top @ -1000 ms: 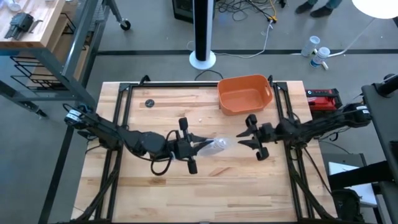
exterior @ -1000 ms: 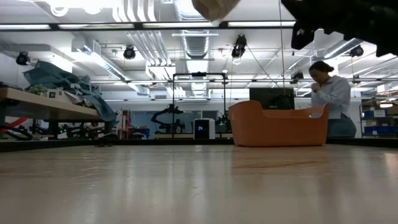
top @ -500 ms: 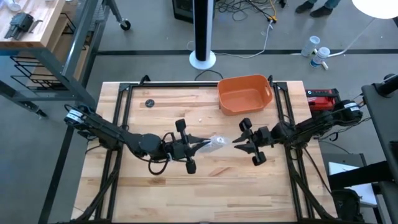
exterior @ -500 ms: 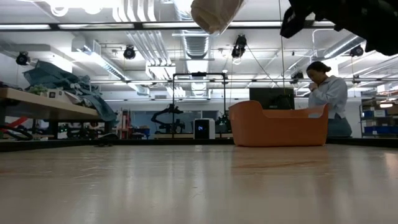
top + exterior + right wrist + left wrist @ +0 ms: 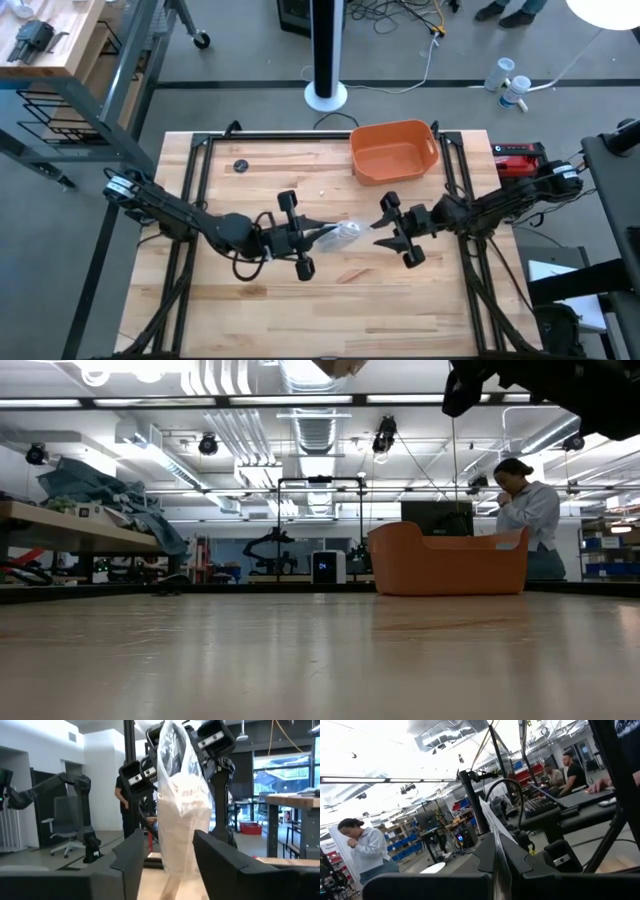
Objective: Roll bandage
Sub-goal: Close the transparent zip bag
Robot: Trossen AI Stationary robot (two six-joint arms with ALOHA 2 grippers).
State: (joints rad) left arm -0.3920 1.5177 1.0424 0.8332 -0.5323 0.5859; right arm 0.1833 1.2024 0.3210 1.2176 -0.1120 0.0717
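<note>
High view: left gripper [image 5: 322, 232] pinched on the bagged bandage [image 5: 347, 231] — right gripper [image 5: 377, 224] just beside, fingers apart.

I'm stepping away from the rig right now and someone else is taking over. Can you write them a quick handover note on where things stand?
Left end effector: shut on the clear plastic wrapper, holding it in the air above the middle of the table.
Right end effector: open, level with the wrapper, its fingers just short of it, no grip yet.
Bandage: still inside the wrapper, off-white, not unrolled.
Orange tub: at the table's far edge, looks empty.
Done: package lifted and presented between the arms.
Left: get the bandage out of the wrapper, then roll it.
</note>
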